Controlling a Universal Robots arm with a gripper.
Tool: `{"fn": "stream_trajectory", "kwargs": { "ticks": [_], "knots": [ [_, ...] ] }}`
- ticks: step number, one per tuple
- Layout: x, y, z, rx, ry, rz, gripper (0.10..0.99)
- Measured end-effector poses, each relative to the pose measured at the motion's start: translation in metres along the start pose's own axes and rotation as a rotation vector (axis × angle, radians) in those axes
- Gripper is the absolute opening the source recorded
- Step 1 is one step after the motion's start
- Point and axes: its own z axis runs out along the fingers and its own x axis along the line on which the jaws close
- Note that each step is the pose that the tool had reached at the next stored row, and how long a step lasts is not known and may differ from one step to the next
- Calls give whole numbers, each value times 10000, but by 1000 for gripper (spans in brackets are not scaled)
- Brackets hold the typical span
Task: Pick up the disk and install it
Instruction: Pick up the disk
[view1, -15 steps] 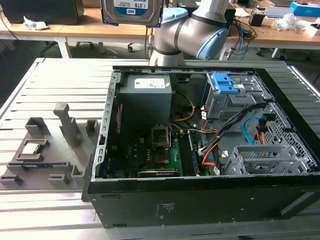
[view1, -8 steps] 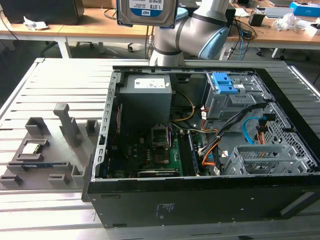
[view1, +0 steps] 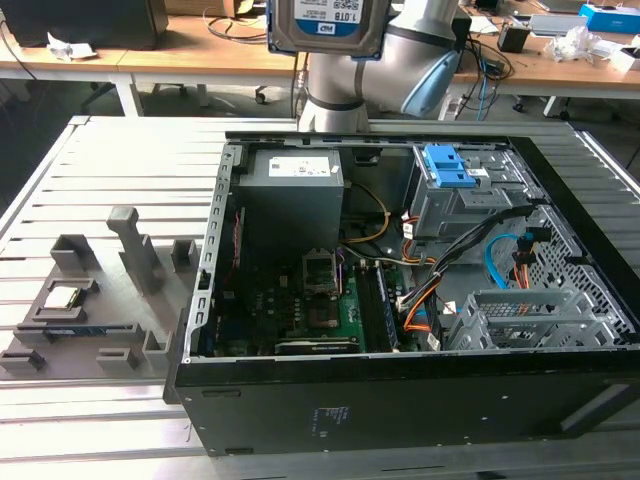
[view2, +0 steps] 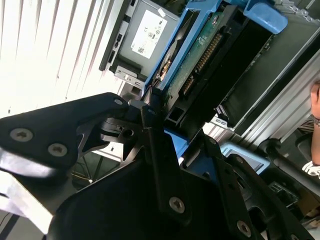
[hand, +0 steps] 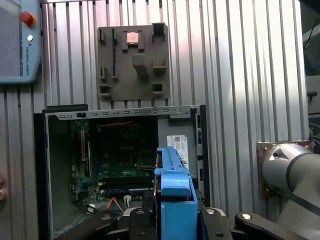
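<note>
Disk (view1: 326, 25) upright, long axis vertical

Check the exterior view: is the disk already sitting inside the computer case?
No, the disk is up in the air above the open computer case.

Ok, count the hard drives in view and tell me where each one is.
1: the disk, clamped in the gripper, up over the open computer case. The drive cage could hide another.

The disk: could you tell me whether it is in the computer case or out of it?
Out: the disk hangs in the gripper above the open computer case.
</note>
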Motion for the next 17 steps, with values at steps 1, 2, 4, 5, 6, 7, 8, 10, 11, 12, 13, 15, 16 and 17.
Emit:
{"fn": "stream_trajectory", "kwargs": {
  "ticks": [1, 2, 4, 5, 6, 7, 8, 10, 11, 12, 13, 15, 16, 17],
  "knots": [
    [-2, -30, 1, 0, 0, 1, 369],
    [-3, -53, 1, 0, 0, 2, 369],
    [-7, -122, 2, 0, -1, 0, 369],
    [-8, -146, 2, 0, 0, 1, 369],
    [-11, -188, 3, 0, -1, 2, 369],
    [-13, -231, 3, 0, 0, 1, 369],
    [-17, -286, 3, 0, 0, 1, 369],
    [-23, -386, 3, 0, 0, 1, 369],
    [-26, -439, 3, 0, 0, 3, 369],
    [-29, -494, 3, 0, 1, 0, 369],
    [-32, -547, 5, 0, 0, 3, 369],
    [-38, -647, 6, 0, -1, 2, 369],
    [-39, -676, 7, 1, -1, 2, 369],
    [-40, -695, 7, 0, 0, 1, 369]
  ]
}}
